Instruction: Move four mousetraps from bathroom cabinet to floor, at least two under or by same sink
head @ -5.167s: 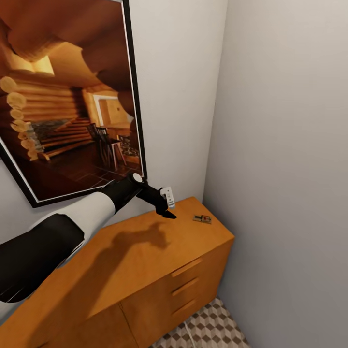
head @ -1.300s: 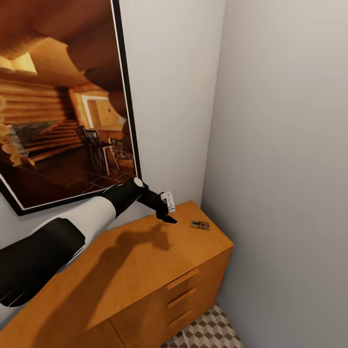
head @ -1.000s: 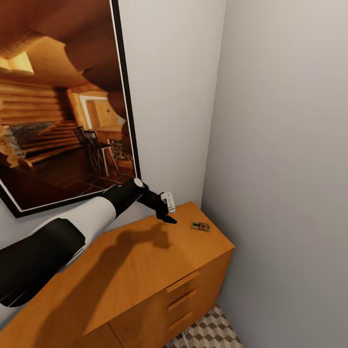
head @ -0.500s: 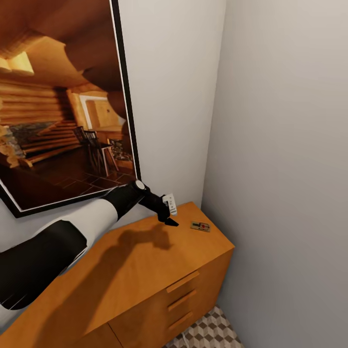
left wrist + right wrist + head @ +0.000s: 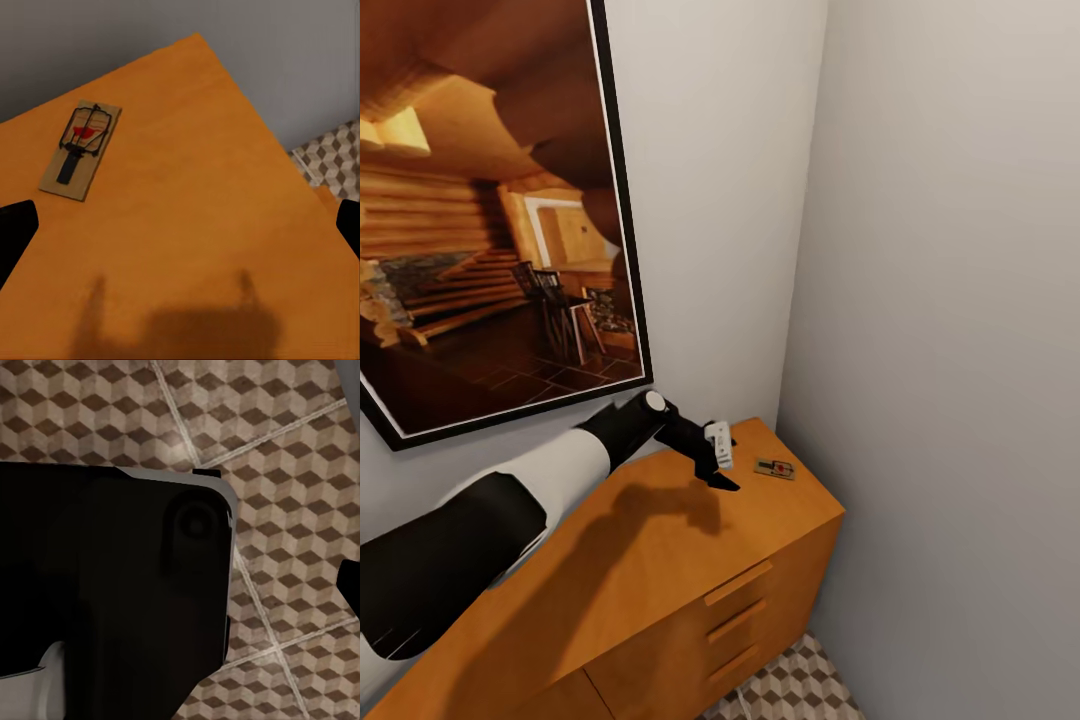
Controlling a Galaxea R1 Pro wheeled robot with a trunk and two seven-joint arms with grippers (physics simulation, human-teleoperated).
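The left gripper hangs above the cabinet top, its jaws spread wide with nothing between them. Just beyond it, near the cabinet's far corner, one mousetrap lies flat on the wood (red dab at its wire end). A large framed picture hangs behind. The right gripper's state I cannot tell; patterned floor tiles lie below it.

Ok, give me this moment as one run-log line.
left gripper: open, above cabinet top | mousetrap: flat on cabinet top, ungrasped | floor: tiled
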